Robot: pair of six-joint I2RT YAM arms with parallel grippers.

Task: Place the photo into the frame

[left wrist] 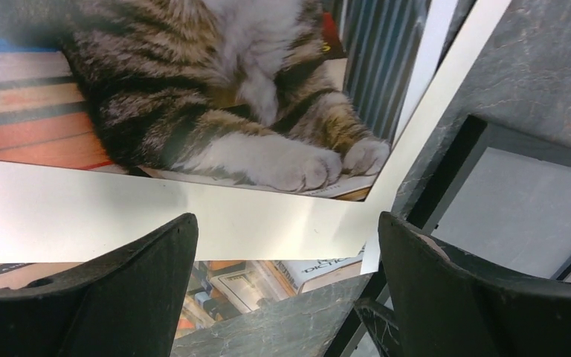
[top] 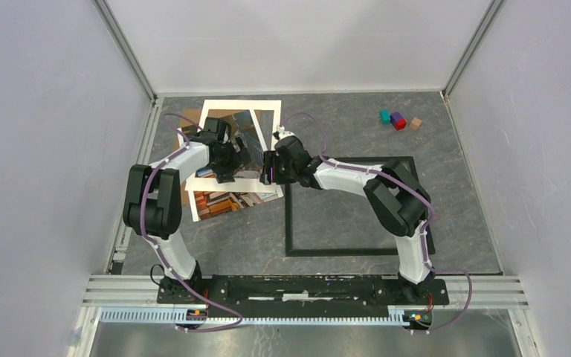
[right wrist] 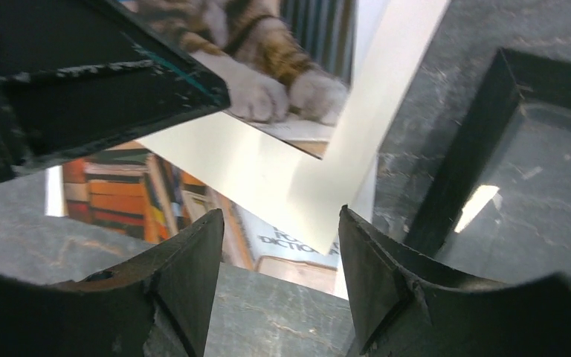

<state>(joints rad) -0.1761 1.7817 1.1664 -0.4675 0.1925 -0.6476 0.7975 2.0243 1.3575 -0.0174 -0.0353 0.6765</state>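
Black frame (top: pixel 342 252): flat on the table, right of centre, toward the near edge.
Photo (top: pixel 227 202): left of the frame, partly under a white mat (top: pixel 239 105).
Left gripper (left wrist: pixel 286 230): jaws wide, over the mat, empty.
Right gripper (right wrist: pixel 281 216): jaws partly apart at the mat's corner, gripping nothing.

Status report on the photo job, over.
Left tool open over white mat. Right tool open at mat corner. Photo lies under mat, outside frame. Mat covering photo.

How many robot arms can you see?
2. The left arm reaches over the cat photo; the right arm stretches across the black frame toward it. None looks hidden.
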